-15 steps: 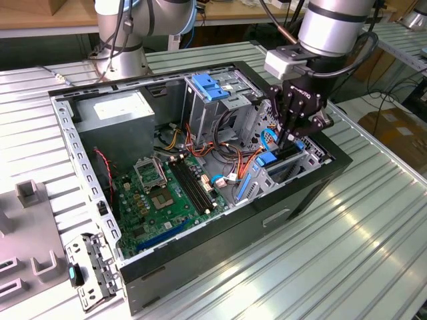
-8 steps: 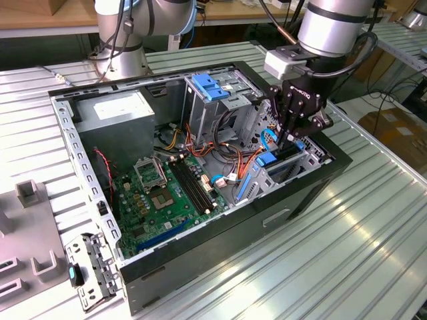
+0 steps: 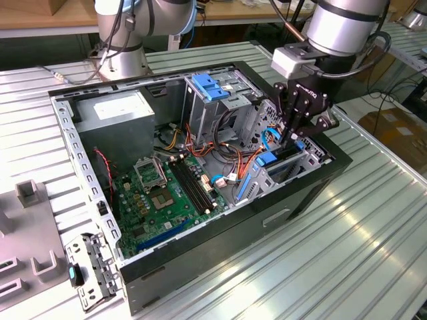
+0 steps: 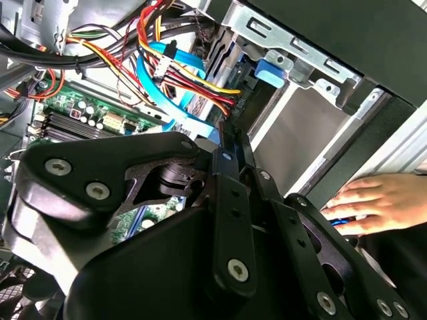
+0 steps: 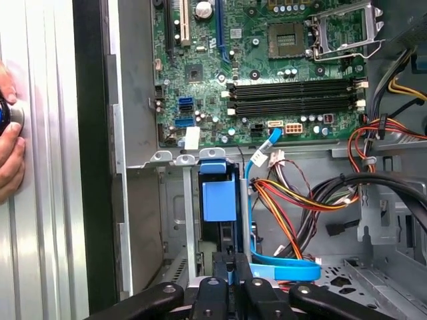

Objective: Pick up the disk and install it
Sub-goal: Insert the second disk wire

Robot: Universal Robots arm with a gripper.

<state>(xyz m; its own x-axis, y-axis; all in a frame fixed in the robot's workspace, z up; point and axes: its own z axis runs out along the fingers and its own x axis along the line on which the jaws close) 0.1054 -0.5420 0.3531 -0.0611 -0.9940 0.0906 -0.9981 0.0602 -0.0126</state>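
A: Ext. view, item 1?
B: Hand [image 3: 291, 141], down in the drive bay at the open PC case's [image 3: 200, 247] right end. Disk [image 3: 268, 159] on edge in that bay.
A: 2nd wrist view?
B: Hand [image 4: 225, 133] narrow, beside a blue SATA cable [image 4: 180, 63].
A: 1st wrist view?
B: Hand [image 5: 230, 267] pinched on the disk [image 5: 219, 200]; blue bracket upright in the slot, near the motherboard [image 5: 267, 67].

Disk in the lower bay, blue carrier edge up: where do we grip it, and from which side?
Grip the disk across its thin exposed edge, on the blue carrier, coming straight down through the case's open side, where the gripper sits. It seems to stand on edge in the drive cage, so metal walls cover its flat faces. The blue cable crowds one side.
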